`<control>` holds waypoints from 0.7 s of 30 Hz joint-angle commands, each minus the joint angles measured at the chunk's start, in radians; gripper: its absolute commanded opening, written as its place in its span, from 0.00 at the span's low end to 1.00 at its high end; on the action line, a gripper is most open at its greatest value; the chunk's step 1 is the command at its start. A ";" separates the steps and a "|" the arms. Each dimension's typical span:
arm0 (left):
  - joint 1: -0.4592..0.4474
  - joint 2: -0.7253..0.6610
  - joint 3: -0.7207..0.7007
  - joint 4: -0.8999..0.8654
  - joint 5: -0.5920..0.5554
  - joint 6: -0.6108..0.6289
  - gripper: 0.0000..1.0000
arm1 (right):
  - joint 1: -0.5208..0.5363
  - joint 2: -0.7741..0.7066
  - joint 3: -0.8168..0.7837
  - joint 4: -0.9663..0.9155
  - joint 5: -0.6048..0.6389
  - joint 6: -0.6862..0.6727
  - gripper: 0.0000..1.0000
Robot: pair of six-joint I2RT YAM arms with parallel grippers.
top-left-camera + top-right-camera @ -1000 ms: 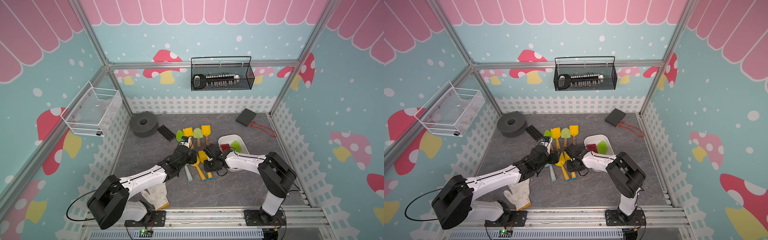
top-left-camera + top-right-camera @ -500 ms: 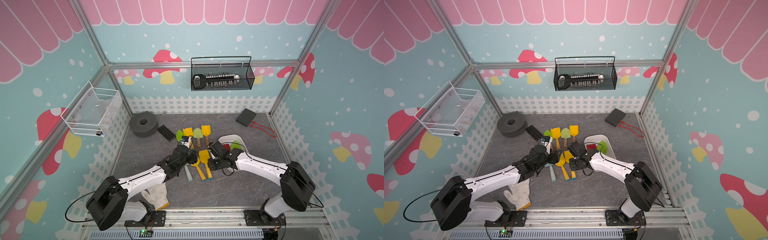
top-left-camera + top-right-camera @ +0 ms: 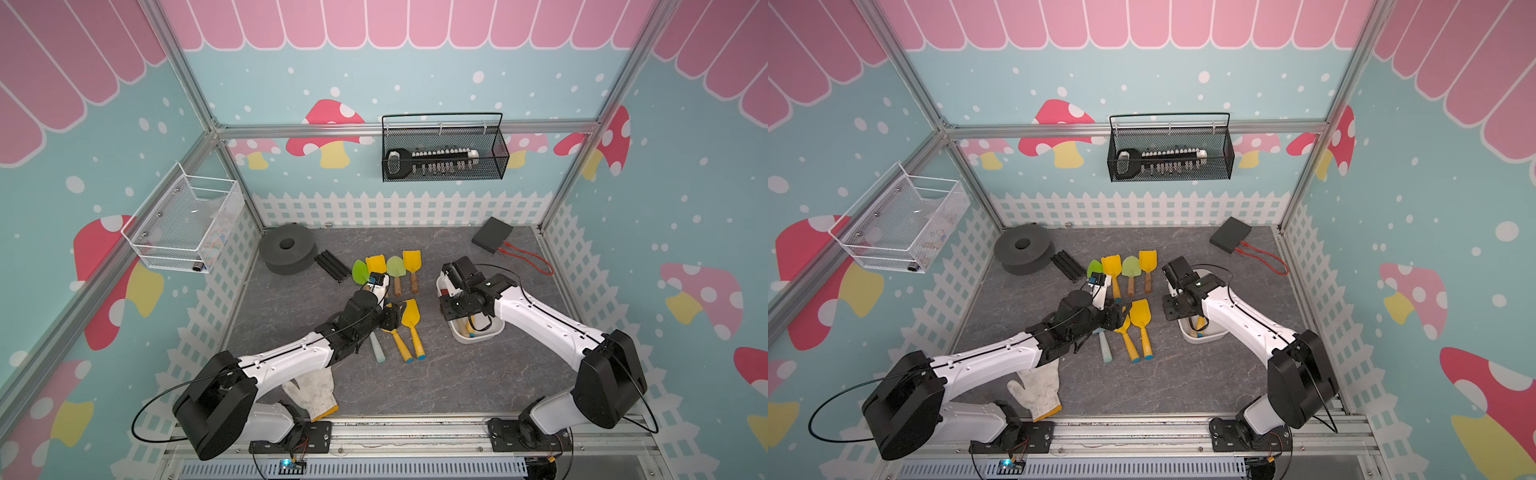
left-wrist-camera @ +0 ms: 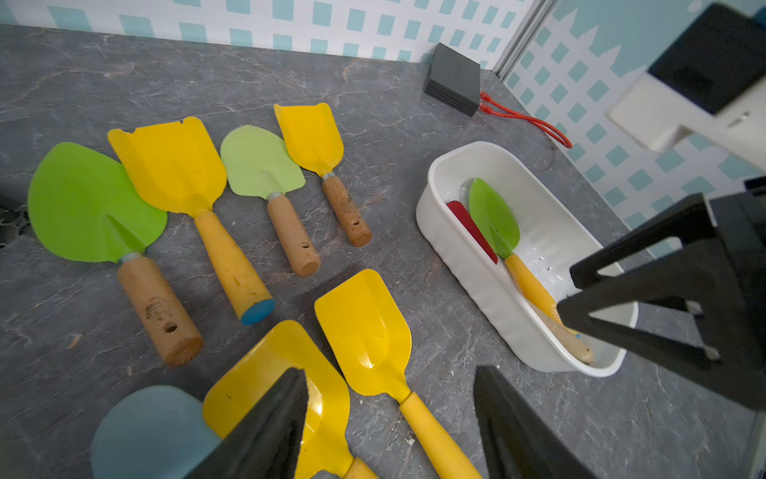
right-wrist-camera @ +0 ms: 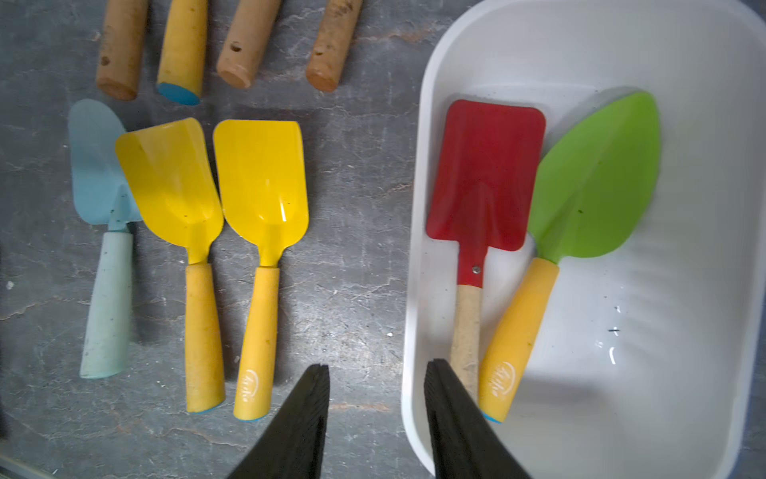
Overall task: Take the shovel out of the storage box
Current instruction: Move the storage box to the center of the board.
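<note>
The white storage box (image 3: 478,334) (image 3: 1200,336) stands on the grey floor at the right. Inside it lie a red shovel (image 5: 485,174) and a green shovel (image 5: 597,178) with a yellow handle, side by side; the left wrist view also shows the green shovel (image 4: 493,215). My right gripper (image 5: 377,373) hovers open and empty over the box's near end, its jaws either side of the box rim (image 5: 414,290). My left gripper (image 4: 390,371) is open and empty, low over two yellow shovels (image 3: 411,316) on the floor.
Several more shovels (image 3: 392,266) lie in a row on the floor left of the box. A black foam ring (image 3: 286,249), a black box (image 3: 492,235) with a red cable and a white glove (image 3: 311,390) are around. Wire baskets (image 3: 442,153) (image 3: 183,224) hang on the walls.
My right arm has swung from the yellow shovels on the floor to above the storage box, and its jaws have widened a little. The left arm has barely moved.
</note>
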 commanded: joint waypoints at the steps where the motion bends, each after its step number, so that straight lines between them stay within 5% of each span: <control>1: -0.012 0.019 0.005 0.030 0.039 0.025 0.68 | -0.027 0.061 0.040 -0.047 -0.033 -0.075 0.42; 21: -0.014 -0.002 -0.010 0.031 0.000 0.044 0.68 | -0.054 0.299 0.162 -0.025 -0.033 -0.035 0.29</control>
